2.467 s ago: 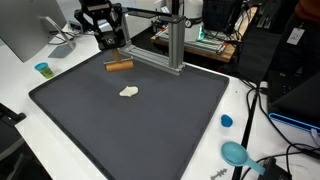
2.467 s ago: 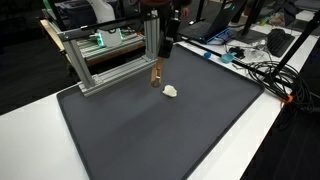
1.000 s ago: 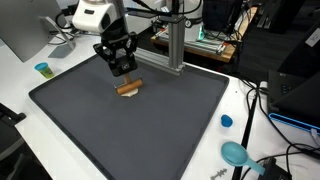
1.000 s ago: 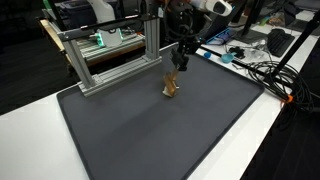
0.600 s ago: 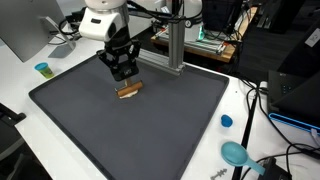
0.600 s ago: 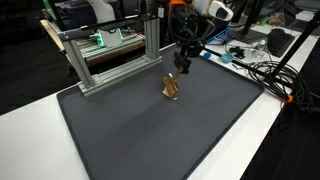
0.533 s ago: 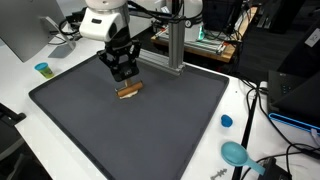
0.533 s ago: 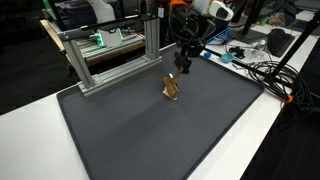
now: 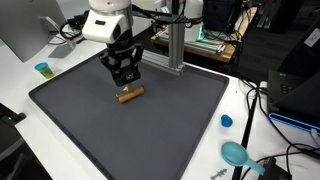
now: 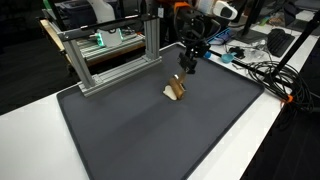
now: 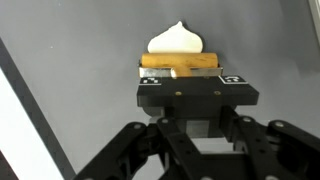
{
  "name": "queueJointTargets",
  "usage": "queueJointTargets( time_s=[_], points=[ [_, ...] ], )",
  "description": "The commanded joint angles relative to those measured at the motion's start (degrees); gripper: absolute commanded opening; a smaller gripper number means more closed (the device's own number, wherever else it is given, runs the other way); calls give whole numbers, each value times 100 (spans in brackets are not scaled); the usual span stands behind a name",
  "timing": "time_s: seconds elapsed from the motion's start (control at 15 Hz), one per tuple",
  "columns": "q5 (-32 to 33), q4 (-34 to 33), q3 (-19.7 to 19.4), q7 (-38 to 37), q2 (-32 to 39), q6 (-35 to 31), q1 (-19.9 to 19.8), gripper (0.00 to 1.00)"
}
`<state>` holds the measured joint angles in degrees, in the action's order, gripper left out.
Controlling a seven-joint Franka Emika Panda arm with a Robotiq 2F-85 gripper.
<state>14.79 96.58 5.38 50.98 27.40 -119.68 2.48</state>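
Observation:
My gripper (image 9: 125,82) hangs low over the dark mat (image 9: 150,130), shut on a short brown roller (image 9: 131,95) that it holds by its handle between its fingertips. In the wrist view the brown roller (image 11: 178,62) lies crosswise just past my gripper (image 11: 190,76), with a small white lump (image 11: 176,40) right behind it, touching or nearly so. From the side, in an exterior view, the white lump (image 10: 171,93) sits on the mat against the brown roller (image 10: 179,87), below my gripper.
An aluminium frame (image 9: 172,45) stands at the mat's back edge, also seen as the frame (image 10: 110,58). Off the mat are a small yellow-green tub with a blue lid (image 9: 42,69), a blue cap (image 9: 226,121), a teal object (image 9: 236,153) and cables (image 10: 262,72).
The gripper carried the roller from the back of the mat to the white lump, then lowered; the lump is now hidden behind the roller in one exterior view.

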Motion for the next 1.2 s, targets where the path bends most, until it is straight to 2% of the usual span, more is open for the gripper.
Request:
queueJointTargets(
  time_s=[0.0, 0.47, 1.13],
  points=[
    [162, 21, -122, -223, 152, -164, -21, 21],
    [249, 79, -279, -747, 91, 180, -45, 21],
    [382, -57, -321, -1101, 154, 954, -51, 21]
  ],
)
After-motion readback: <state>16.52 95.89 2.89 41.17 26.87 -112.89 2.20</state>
